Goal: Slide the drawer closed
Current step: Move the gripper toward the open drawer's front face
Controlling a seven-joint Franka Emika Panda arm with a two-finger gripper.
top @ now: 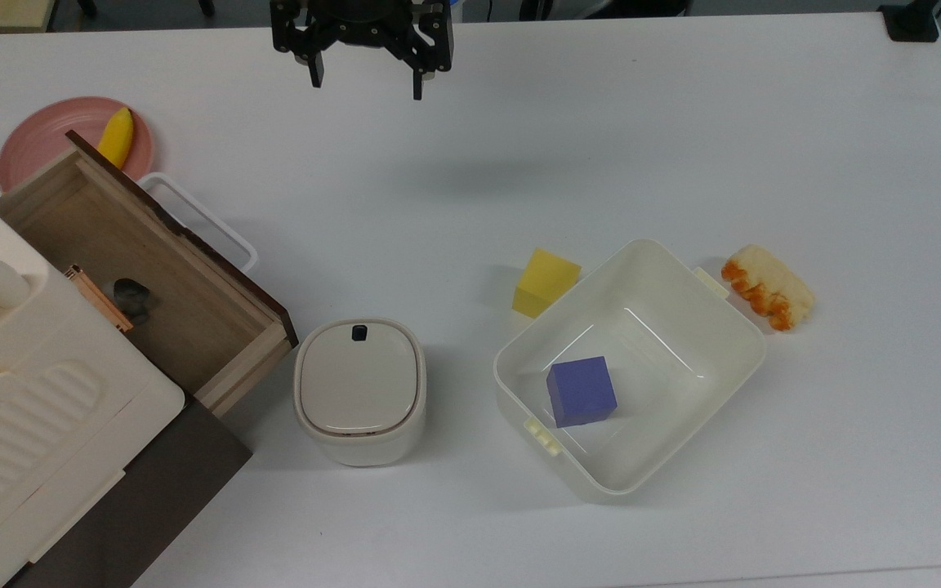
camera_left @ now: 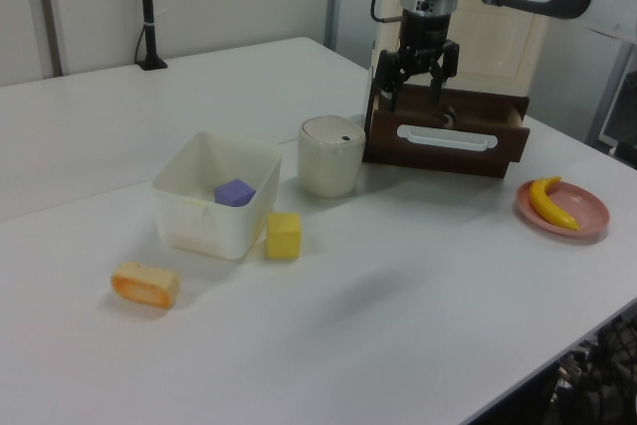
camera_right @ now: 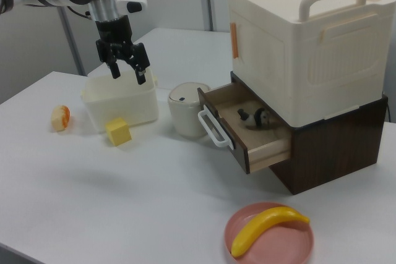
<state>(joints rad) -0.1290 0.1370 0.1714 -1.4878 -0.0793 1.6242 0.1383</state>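
The drawer (top: 152, 261) is a light-wood box pulled out of the dark brown cabinet (top: 21, 392) at the top view's left. Its dark brown front panel (camera_left: 443, 146) carries a white loop handle (top: 202, 222). A small dark object (top: 131, 298) lies inside. In the right view the drawer (camera_right: 247, 131) sticks out toward the right view's left. My gripper (top: 367, 82) hangs open in the air with nothing between its fingers. It is well apart from the handle, toward the top view's upper right. It is also seen from the left (camera_left: 410, 95) and from the right (camera_right: 128, 75).
A small white lidded container (top: 360, 388) stands right by the drawer's front corner. A white tub (top: 715, 327) holds a purple cube (top: 581, 390), with a yellow cube (top: 546, 282) and an orange-crusted bread piece (top: 767, 287) beside it. A pink plate (top: 37, 139) holds a banana (top: 115, 137).
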